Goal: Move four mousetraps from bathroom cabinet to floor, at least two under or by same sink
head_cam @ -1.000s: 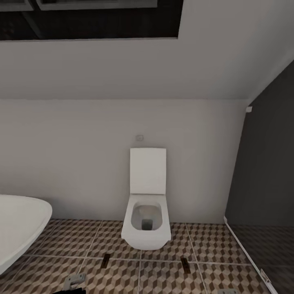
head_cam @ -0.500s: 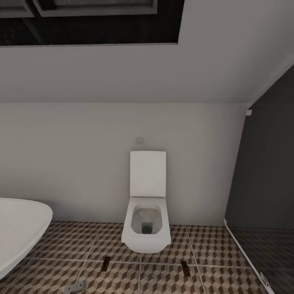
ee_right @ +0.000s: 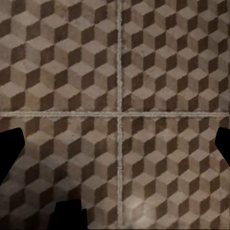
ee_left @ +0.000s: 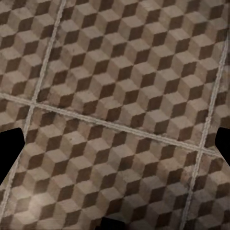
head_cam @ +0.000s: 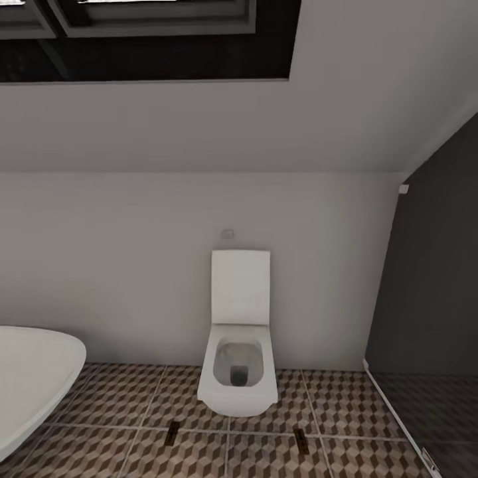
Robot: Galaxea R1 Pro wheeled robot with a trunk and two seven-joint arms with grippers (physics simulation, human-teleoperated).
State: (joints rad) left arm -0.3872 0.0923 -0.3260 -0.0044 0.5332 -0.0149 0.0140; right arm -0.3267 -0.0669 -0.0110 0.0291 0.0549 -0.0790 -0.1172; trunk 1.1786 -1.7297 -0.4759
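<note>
Facing the toilet [head_cam: 238, 352], two mousetraps [head_cam: 172, 432] lie on floor tiles [head_cam: 119, 398]; both hands spread wide, holding nothing.

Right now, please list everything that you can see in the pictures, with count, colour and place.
toilet: one, white, lid up, against the back wall, middle of the head view.
basin or tub edge: one, white, rounded, at the left; which fixture it is I cannot tell.
small dark objects: two, dark brown, on the floor in front of the toilet, one on each side; too small to identify.
floor: brown tiles with a cube pattern, pale grout.
wall panel: one, dark grey, at the right.
window: one, dark frame, at the top.
left hand: black fingertips at the picture edges, apart, nothing between.
right hand: the same.
</note>
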